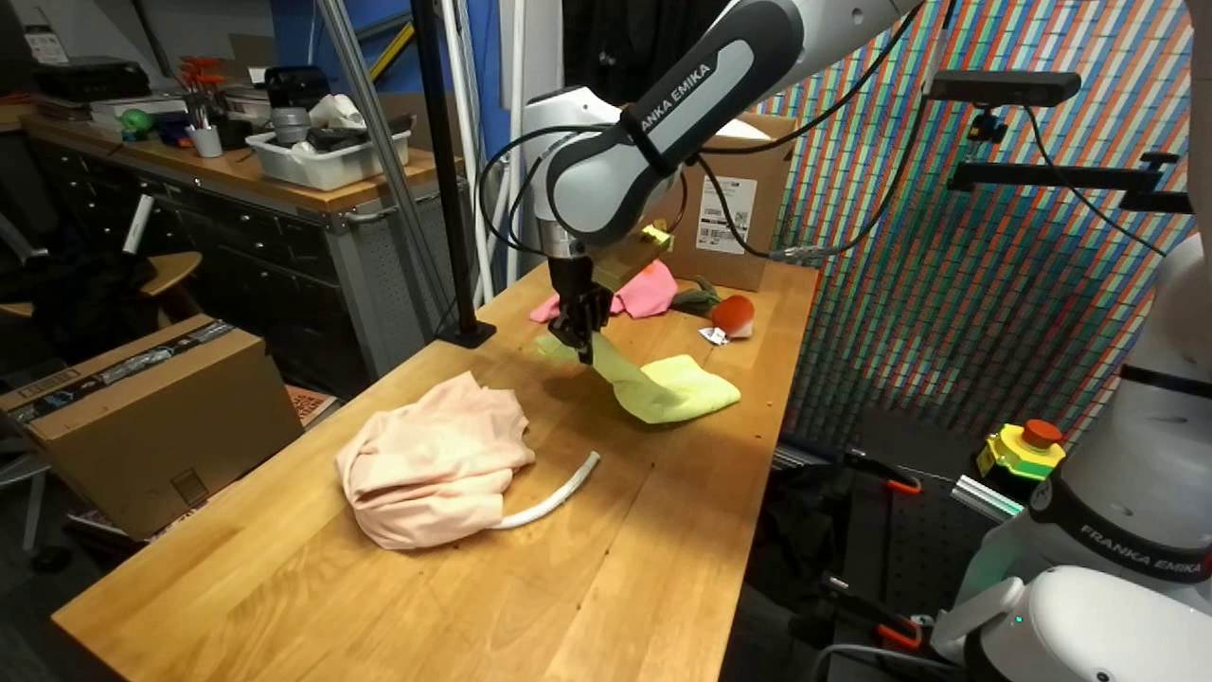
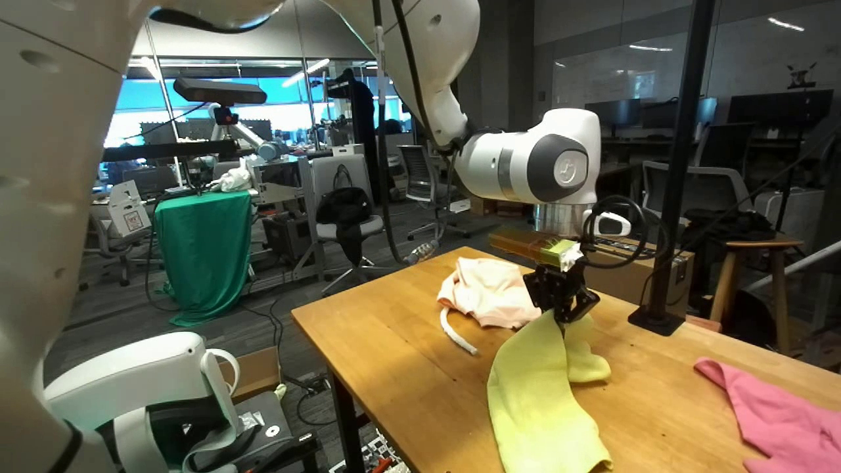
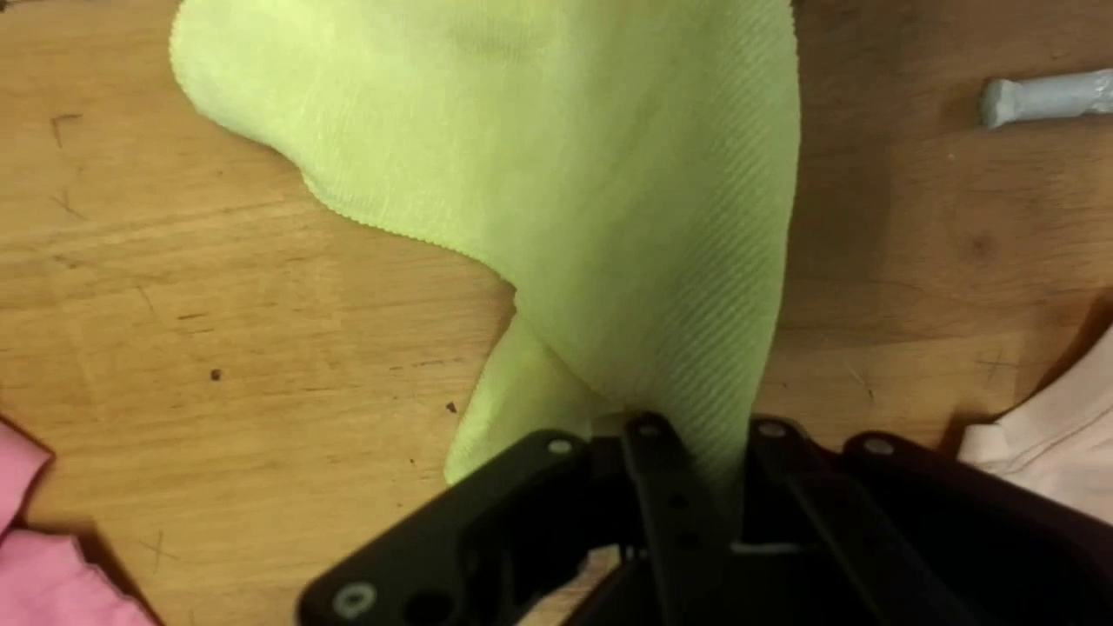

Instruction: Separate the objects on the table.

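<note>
My gripper (image 1: pixel 584 354) is shut on the yellow-green cloth (image 1: pixel 686 390), pinching one end a little above the wooden table (image 1: pixel 606 606). In the wrist view the cloth (image 3: pixel 556 174) runs up from between the fingers, and a folded flap lies to the left. The rest of it drapes onto the tabletop in both exterior views. A crumpled cream-beige cloth (image 1: pixel 436 464) sits apart from it, with the white cord (image 1: pixel 554 502) curving out from its edge; the cord's free end is in view. The pink cloth (image 2: pixel 788 417) lies on the far side of the yellow-green one.
A cardboard box (image 1: pixel 772 194) stands at the table's end behind the pink cloth. Near it lie a red-orange round item (image 1: pixel 734 314) with something dark green and a small white packet (image 1: pixel 714 336). A black pole (image 2: pixel 677 171) rises from the table's edge close to the gripper.
</note>
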{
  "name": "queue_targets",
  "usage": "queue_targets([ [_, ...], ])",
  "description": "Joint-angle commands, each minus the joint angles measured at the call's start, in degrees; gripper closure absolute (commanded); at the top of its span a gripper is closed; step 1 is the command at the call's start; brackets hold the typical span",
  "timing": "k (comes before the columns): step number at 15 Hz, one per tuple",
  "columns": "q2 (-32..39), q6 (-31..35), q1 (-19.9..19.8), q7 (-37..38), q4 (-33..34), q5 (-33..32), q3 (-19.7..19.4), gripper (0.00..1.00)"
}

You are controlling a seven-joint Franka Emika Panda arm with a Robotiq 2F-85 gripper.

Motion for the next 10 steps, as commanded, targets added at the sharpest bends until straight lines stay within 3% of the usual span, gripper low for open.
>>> queue_targets([
  [1, -5.7, 2.8, 1.2, 3.6, -6.1, -0.3, -1.0, 0.86],
  [10, -13.1, 5.0, 1.8, 12.4, -15.8, -1.3, -2.0, 0.86],
])
